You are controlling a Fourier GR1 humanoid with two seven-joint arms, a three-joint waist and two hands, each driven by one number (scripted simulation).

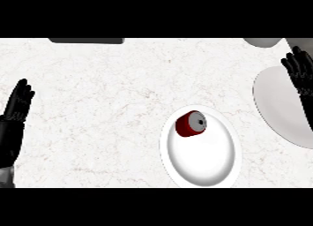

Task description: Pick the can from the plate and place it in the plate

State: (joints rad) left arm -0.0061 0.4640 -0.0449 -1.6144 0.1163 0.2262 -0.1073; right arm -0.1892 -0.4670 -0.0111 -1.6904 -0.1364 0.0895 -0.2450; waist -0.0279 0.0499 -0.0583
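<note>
Red can (pixel 191 124) sitting on the top part of the white plate (pixel 204 165), a second plate (pixel 279 110) off to the right, right hand (pixel 305 77) over it — fingers straight, holding nothing, left hand (pixel 16 103) resting flat at the left edge — also holding nothing.

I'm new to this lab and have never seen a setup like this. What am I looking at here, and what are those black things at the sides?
This single picture is taken from the robot's head, looking steeply down at a white marbled counter. The black shapes are its two hands on grey forearms. The left robot hand is at the left edge, fingers straight. The right robot hand is at the right edge, also open, in front of a pale plate. Neither holds anything.

Near the middle is a white plate, and a red can sits on its upper part. The job is to move that can between plates; it has not been picked up yet. A dark object and a grey rounded one show only partly at the top edge; I cannot tell what they are.
</note>
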